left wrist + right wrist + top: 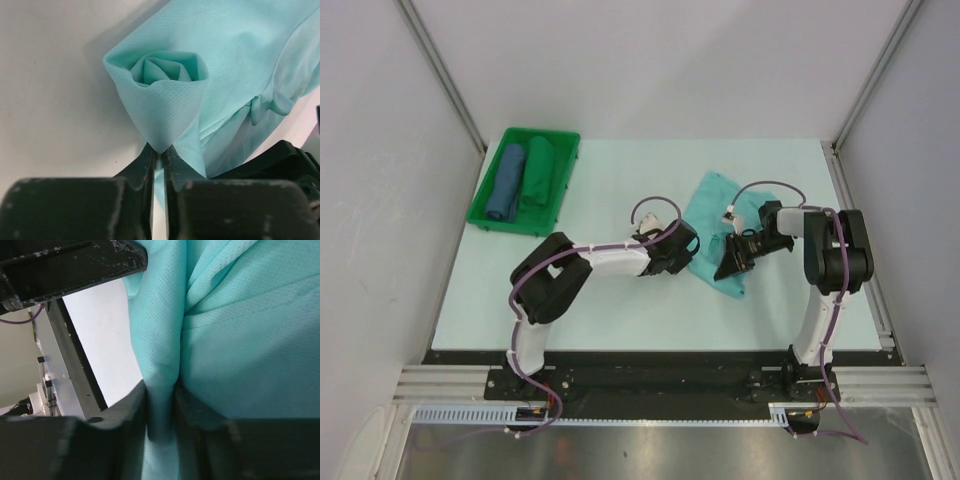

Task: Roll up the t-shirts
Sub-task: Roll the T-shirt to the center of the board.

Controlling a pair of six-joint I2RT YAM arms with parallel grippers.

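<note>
Thin dimpled turquoise t-shirt (240, 75), cone-shaped curled corner

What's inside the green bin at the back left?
Two cloth rolls lie side by side in the bin: a blue roll on the left, a dark green roll on the right. Anything beneath them is hidden.

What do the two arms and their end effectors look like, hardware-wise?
The left arm and right arm match: white tubular links joined by bulky black joint housings. A thin purple cable loops loosely along each arm from base to wrist. The left end effector and right end effector are matte black, each with two flat, narrow fingers. No readable markings or labels.
</note>
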